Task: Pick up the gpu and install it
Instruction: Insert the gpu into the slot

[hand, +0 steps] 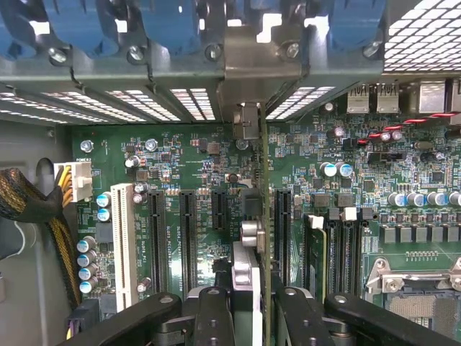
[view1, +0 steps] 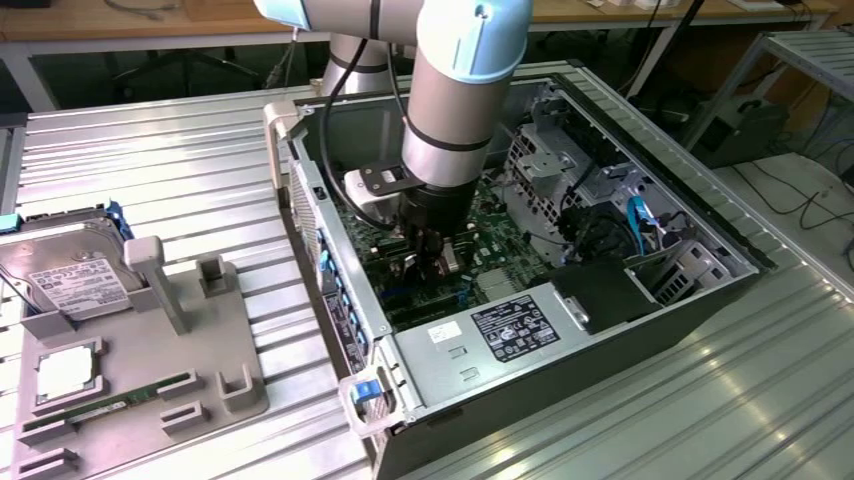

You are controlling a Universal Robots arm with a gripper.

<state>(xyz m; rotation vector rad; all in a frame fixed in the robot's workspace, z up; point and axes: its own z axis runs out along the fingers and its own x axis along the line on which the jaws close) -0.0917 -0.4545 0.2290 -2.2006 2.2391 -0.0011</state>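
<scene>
The claw (view1: 437, 262) reaches down inside the open computer case (view1: 694, 215), closed on the gpu (view1: 445, 258), which it holds on edge above the motherboard (view1: 501, 245). From the exterior view most of the card is hidden behind the arm (view1: 447, 90) and the fingers. In the wrist view the gpu (hand: 262, 238) appears edge-on as a thin green line between the fingers (hand: 212, 317), running up to its silver bracket (hand: 248, 119) at the case's rear slot openings; whether its connector is seated in a black expansion slot (hand: 282, 227) cannot be told. On the worktop (view1: 160, 150), a grey holder (view1: 187, 370) carries a hard drive (view1: 67, 285) and a RAM stick (view1: 114, 405).
</scene>
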